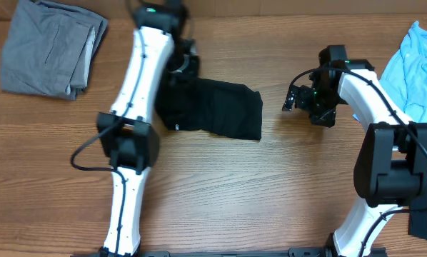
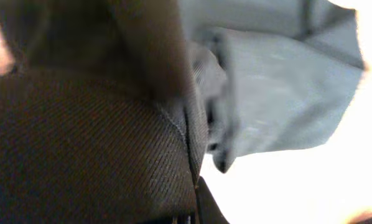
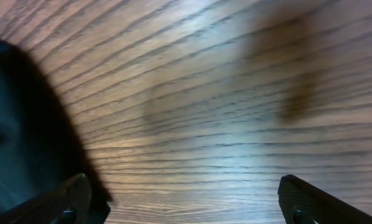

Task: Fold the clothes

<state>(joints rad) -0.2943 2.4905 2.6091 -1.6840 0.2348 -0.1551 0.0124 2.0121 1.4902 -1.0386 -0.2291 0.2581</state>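
The left gripper (image 1: 178, 70) is shut, though it merges with the black shirt (image 1: 224, 111), and its wrist view is mostly a blur of dark cloth. The blue shirt (image 1: 422, 68) runs off the right edge.

No legible text, label, brand, number or sign anywhere, the black T-shirt (image 1: 220, 111) included.

White arm links (image 1: 146, 71), black joints (image 1: 131, 139), looping black cables (image 1: 76, 164), green lights (image 1: 151, 10), dark fingers (image 3: 52, 202).
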